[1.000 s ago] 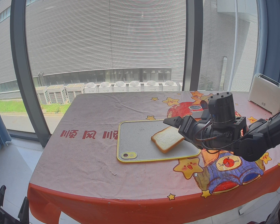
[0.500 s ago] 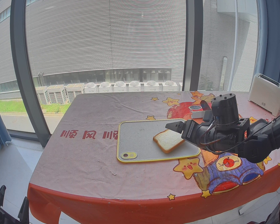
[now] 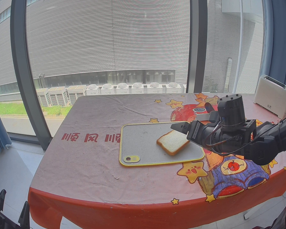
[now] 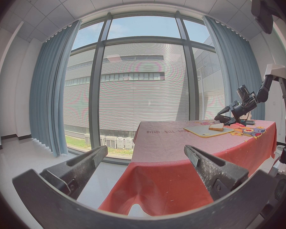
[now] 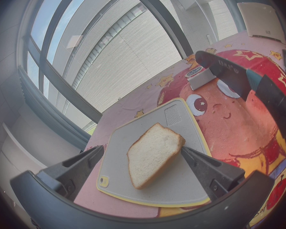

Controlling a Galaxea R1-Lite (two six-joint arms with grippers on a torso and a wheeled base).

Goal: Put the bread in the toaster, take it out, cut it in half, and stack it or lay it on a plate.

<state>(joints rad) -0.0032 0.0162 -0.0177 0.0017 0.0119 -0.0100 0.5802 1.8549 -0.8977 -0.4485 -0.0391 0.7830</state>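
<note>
A slice of bread (image 3: 172, 142) (image 5: 152, 153) lies on the grey, yellow-rimmed cutting board (image 3: 139, 142) (image 5: 178, 185) in the middle of the table. My right gripper (image 3: 181, 133) (image 5: 139, 153) is open at the board's right edge. The slice sits between its fingers, one corner against a finger (image 5: 197, 163). The white toaster (image 3: 271, 94) (image 5: 260, 19) stands at the table's far right corner. My left gripper (image 4: 144, 153) is open and holds nothing, low down and off the table's left side. From there the bread (image 4: 216, 127) shows far off.
A dark-bladed knife (image 5: 225, 69) rests on a small white block (image 5: 201, 78) behind the board, right of centre. The table wears a red and pink printed cloth (image 3: 95, 163), bare to the left and front of the board. Windows lie behind.
The slice, tilted up at its right edge a second ago, now lies flatter on the board. My right gripper has drawn back slightly to the right.
</note>
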